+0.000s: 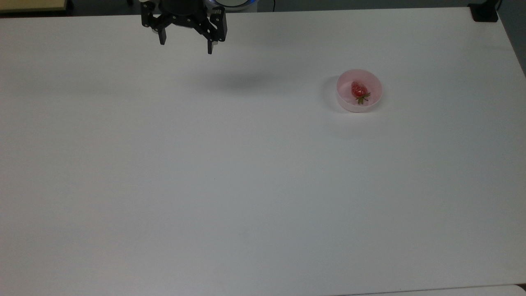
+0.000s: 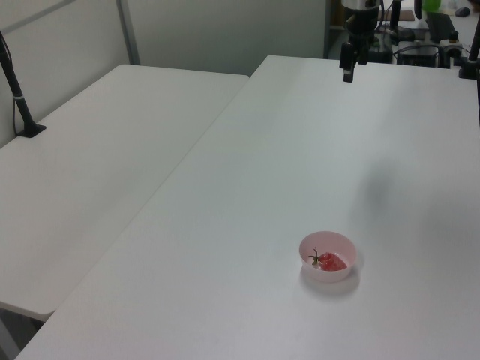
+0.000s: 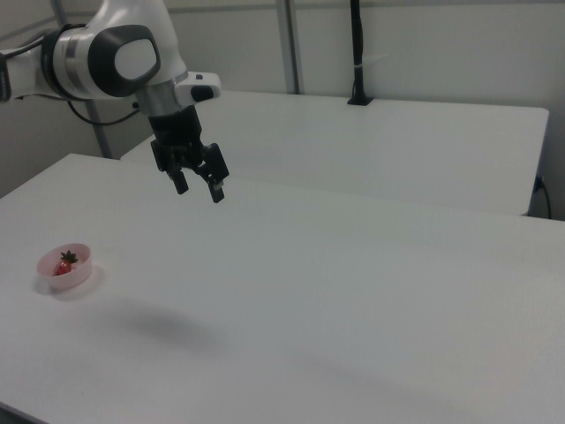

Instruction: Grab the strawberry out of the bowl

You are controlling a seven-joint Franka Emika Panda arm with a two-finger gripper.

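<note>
White table [image 1: 205,185] runs across the scene, and above its far edge, at about 11 o'clock in the top view, the gripper [image 1: 186,47] hangs with its two black fingers [image 1: 162,39] spread apart, holding nothing (its shadow lies on the tabletop below). Well apart, toward 2 o'clock in the top view, the pink bowl [image 1: 346,102] rests on the table. Inside it lies the strawberry [image 1: 358,89], its green cap pointing to 6 o'clock in the top view.

A broad white tabletop [image 1: 230,172] spread beneath the jaws, with a soft dark shadow [image 1: 242,81] lying on it below them. Behind the jaws in the right view stood a second white table [image 3: 397,146], carrying a black post [image 3: 357,53] on a black base near its far edge.
</note>
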